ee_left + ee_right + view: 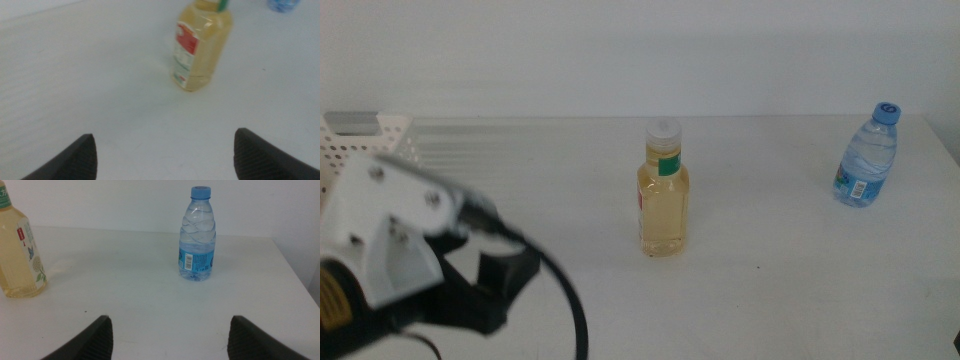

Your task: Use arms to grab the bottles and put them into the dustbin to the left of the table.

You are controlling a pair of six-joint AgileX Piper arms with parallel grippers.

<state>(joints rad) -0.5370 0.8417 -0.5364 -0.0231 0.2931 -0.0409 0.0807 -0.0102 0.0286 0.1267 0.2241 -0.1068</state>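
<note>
The dustbin is cut off at the far left, half hidden behind the left arm's white box. Two bottles stand upright on the table: a yellow bottle mid-table and a water bottle far right. The left gripper hovers near left, jaws wide and empty. The right gripper waits near right, wide too.

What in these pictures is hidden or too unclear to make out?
- Dustbin: middle view shows one corner; the left arm's white camera box and the picture edge hide the rest, including its contents.
- Yellow bottle: cap cut off in the left wrist view; label print blurred.
- Water bottle: label text too small in every view.
- Right gripper: only the open jaw tips show.
</note>
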